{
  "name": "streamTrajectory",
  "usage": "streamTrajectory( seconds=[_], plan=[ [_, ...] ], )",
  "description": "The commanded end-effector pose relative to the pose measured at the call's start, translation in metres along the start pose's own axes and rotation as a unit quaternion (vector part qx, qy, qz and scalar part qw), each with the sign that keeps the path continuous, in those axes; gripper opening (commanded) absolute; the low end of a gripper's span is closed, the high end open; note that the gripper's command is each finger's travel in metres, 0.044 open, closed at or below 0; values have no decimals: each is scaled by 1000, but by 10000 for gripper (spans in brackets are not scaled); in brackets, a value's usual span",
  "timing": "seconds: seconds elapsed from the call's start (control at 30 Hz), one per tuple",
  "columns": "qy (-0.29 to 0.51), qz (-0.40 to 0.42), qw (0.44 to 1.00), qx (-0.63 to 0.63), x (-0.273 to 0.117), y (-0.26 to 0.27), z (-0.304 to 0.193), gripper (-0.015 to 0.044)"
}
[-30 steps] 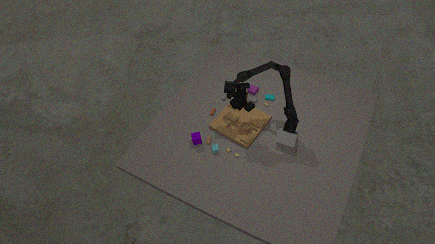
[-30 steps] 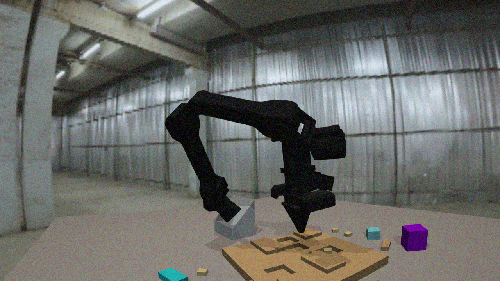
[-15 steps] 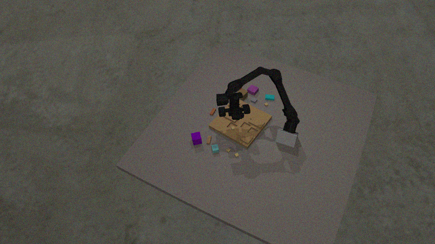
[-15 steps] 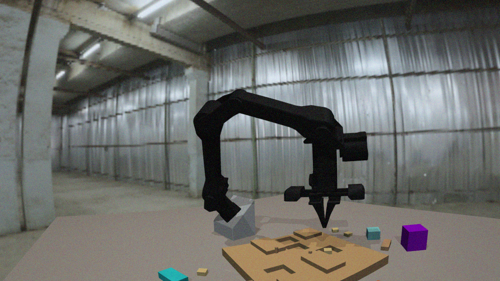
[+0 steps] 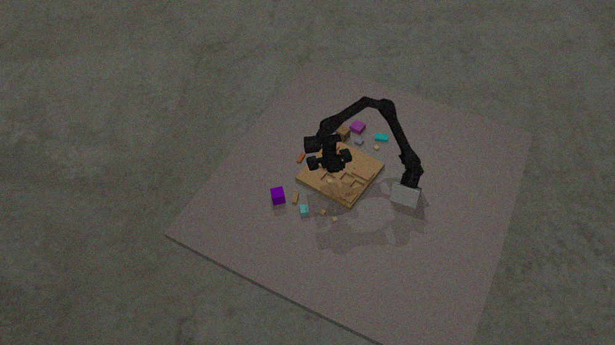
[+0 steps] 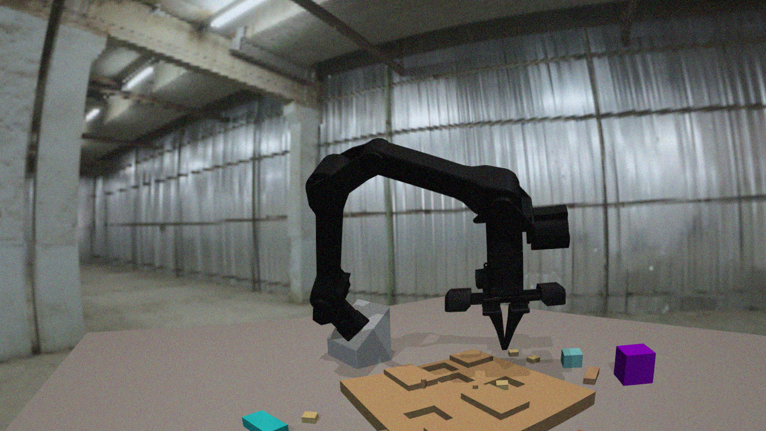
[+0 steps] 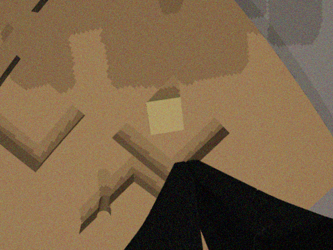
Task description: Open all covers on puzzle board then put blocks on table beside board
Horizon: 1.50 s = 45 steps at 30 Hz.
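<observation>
Corrugated walls (image 6: pixel 482 160) back the worktop (image 5: pixel 394 269) (image 6: pixel 160 375) (image 7: pixel 312 66), where the pincer (image 5: pixel 333 169) (image 6: pixel 504 347) (image 7: pixel 186 172), fully closed and empty, hangs above the board (image 5: pixel 309 178) (image 6: pixel 562 396) (image 7: pixel 277 121), presumably shut for nudging covers, while below its tips a yellow block (image 5: pixel 329 181) (image 6: pixel 501 384) (image 7: pixel 164 116) occupies an uncovered well, apparently awaiting removal.

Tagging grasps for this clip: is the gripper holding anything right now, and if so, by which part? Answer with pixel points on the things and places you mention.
Nothing is held: the gripper (image 5: pixel 334 169) (image 6: pixel 504 347) (image 7: pixel 186 172) is shut with its fingertips together above the wooden board (image 5: pixel 372 164) (image 6: pixel 556 394) (image 7: pixel 277 139).
</observation>
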<state>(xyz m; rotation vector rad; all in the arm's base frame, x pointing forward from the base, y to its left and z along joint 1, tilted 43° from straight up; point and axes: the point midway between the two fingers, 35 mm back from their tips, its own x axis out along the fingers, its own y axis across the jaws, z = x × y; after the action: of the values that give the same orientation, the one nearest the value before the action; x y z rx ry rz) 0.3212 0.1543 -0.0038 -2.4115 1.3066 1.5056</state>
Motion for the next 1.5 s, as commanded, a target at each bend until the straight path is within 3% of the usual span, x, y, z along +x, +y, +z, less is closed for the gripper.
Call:
streamTrajectory(
  seconds=[0.0,0.23,1.47],
  plan=[
    [-1,6,1000,-6,18,1,1,0],
    [0,7,1000,-6,48,1,1,0],
    [0,7,1000,-5,62,0,-5,0]
  ],
)
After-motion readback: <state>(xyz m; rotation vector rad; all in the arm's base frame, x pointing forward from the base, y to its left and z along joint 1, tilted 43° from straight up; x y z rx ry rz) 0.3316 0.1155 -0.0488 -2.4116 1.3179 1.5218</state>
